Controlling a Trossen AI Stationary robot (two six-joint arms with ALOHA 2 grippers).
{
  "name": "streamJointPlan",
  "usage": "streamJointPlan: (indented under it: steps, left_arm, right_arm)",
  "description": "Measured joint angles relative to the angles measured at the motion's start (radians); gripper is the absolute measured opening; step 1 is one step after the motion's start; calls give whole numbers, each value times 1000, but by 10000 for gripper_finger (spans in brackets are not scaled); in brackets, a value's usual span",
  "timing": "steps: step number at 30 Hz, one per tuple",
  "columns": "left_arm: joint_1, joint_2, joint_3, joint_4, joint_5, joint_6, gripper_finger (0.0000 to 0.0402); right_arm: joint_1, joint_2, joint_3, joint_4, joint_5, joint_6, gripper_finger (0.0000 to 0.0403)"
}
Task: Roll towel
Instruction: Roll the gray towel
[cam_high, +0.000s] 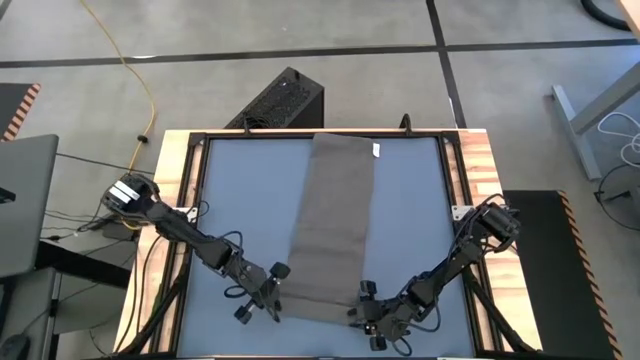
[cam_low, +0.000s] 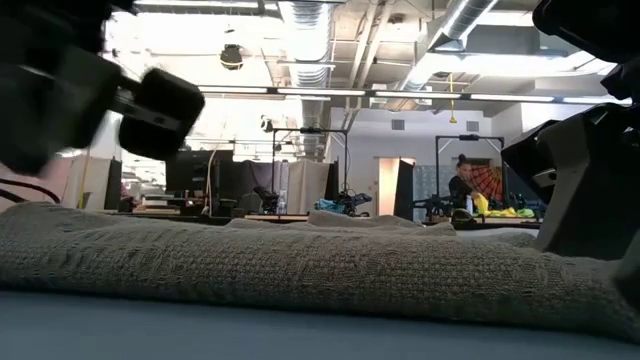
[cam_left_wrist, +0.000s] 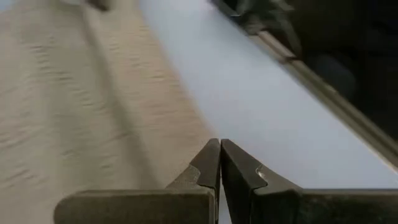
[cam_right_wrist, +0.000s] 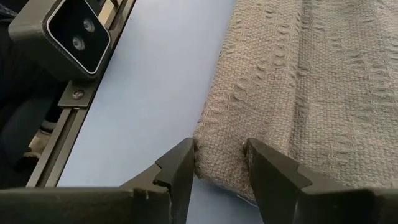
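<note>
The table (cam_high: 230, 190), blue-topped with a wooden border, has bare surface on both sides of the towel (cam_high: 330, 225), which lies as a long folded strip down the middle, its far end reaching the table's back edge. In the low view the towel's near edge fills the foreground and blurred arm parts cover both upper corners.

The right gripper (cam_right_wrist: 217, 163) sits at the towel's near right corner, fingers parted with the corner between them, not yet pinched. The left gripper (cam_left_wrist: 220, 163) is moving above the table just off the near left edge, jaws pressed together, holding nothing.

A small white tag (cam_high: 377, 150) at the far right corner is too small to read.
</note>
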Motion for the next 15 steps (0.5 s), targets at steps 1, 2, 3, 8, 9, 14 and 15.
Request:
streamJointPlan:
  steps: [1, 2, 3, 8, 9, 14, 15]
  left_arm:
    - [-7, -2, 0, -4, 20, 0, 0]
    - [-15, -3, 0, -7, 36, 2, 0]
    - [-23, -3, 0, -10, 46, 12, 0]
    - [-41, -3, 0, -24, 68, 69, 0]
    - [-41, -3, 1, -24, 68, 78, 0]
    - [-34, -3, 44, -94, 63, 94, 8]
    - [-34, -3, 59, -127, 60, 96, 15]
  right_arm:
    - [0, 0, -1, 0, 0, 0, 172]
    - [-2, 0, 0, 2, 0, 0, 172]
    - [-2, 1, -1, 1, -1, 0, 172]
    - [-8, 1, -1, 3, -3, 1, 172]
    - [-9, 2, -2, 4, -4, 5, 172]
    - [-9, 2, -2, 4, -5, 26, 172]
    - [-9, 2, -2, 4, -5, 26, 172]
